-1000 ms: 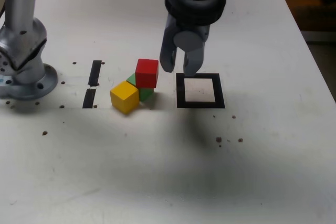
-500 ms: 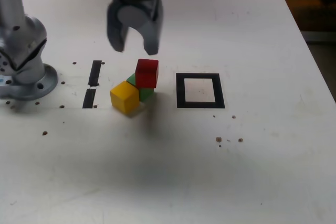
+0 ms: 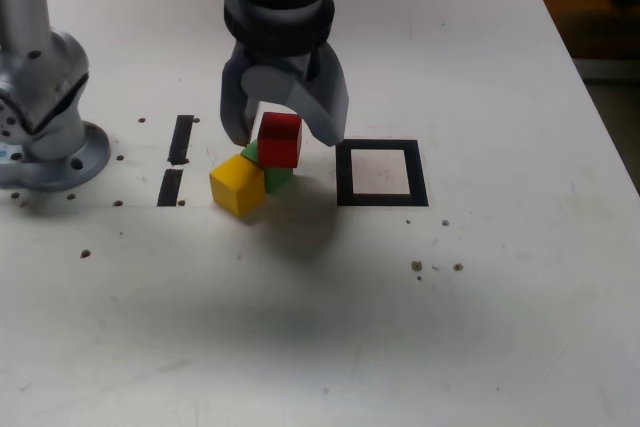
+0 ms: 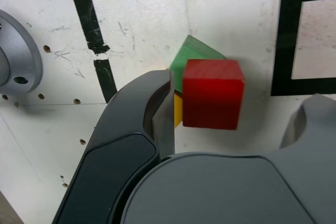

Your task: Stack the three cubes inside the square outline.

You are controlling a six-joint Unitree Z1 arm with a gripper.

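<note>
Ok so your claw (image 3: pixel 288 139) is spread apart with nothing clamped, and the red cube (image 3: pixel 280 140) sits up on the green cube (image 3: pixel 278 179), beside the yellow one. In the wrist view, red lies between your fingertips but way nearer the finger on the yellow cube's (image 4: pixel 178 109) side, so I'd center on it before going down.

Robotics lab or workshop bench, by its fittings: a jointed arm (image 3: pixel 285 37), a second round base (image 3: pixel 60 157) and a hole-dotted white table (image 3: pixel 500 327) with tape markings. The dark corner beyond is possibly shelving.
</note>
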